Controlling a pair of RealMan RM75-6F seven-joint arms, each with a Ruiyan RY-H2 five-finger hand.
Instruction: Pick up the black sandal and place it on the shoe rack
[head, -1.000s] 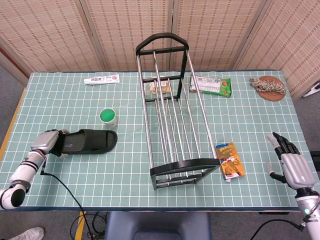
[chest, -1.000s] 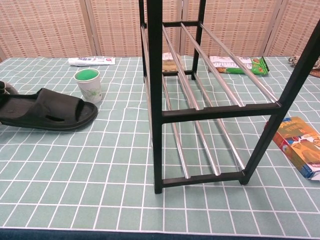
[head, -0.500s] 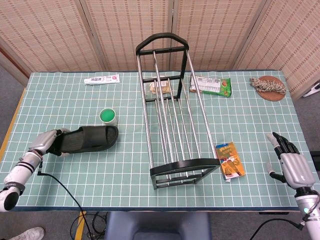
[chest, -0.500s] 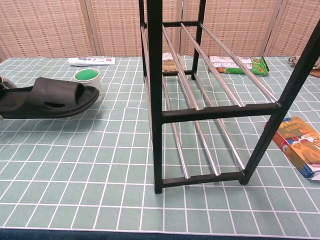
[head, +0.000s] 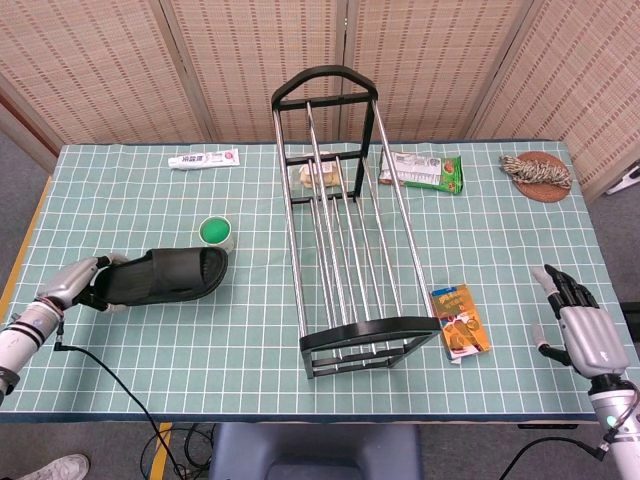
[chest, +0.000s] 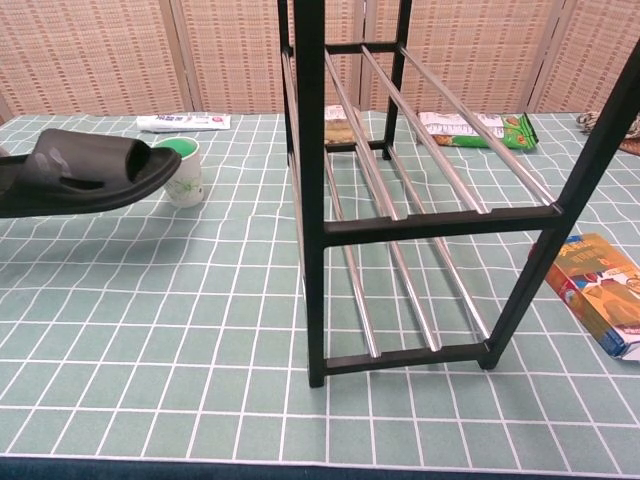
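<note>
Gripping the sandal (head: 160, 276) by its heel in our left hand (head: 72, 283), we had it off the worktop (head: 250, 340), the rack (head: 345, 250) unreached, our right hand (head: 578, 330) unclenched and empty.

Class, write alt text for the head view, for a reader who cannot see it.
The robot's left hand holds a black sandal by its heel above a green checked table, left of an empty black shoe rack. The right hand rests open at the right edge.

toothpaste tube (head: 204, 159): print, unreadable | green packet (head: 423, 171): unreadable | orange packet (head: 460, 321): unreadable
</note>
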